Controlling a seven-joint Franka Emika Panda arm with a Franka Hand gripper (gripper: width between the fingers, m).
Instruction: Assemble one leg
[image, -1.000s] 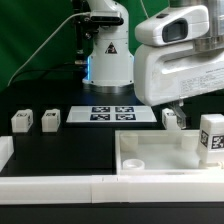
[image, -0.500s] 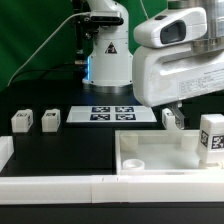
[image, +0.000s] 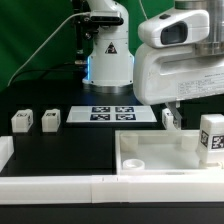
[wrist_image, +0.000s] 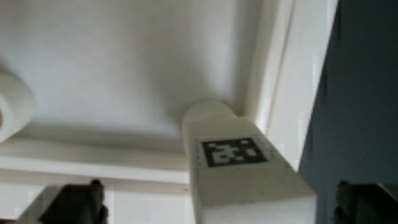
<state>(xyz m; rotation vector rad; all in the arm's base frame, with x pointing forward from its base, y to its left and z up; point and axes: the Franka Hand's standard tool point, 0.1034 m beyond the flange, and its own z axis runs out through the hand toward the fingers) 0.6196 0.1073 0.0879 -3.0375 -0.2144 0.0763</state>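
Note:
Four white legs with square markers show in the exterior view. Two stand at its left, one stands at the far edge of the white tabletop, and one stands near its right corner. My gripper hangs just above the leg near the right corner. In the wrist view the gripper is open, its dark fingertips wide on either side of a leg that stands by the tabletop's rim. Nothing is held.
The marker board lies on the black table in front of the robot base. A white rail runs along the front edge. A round corner boss sits inside the tabletop.
The arm's hand has shifted slightly. The legs and the tabletop have not moved.

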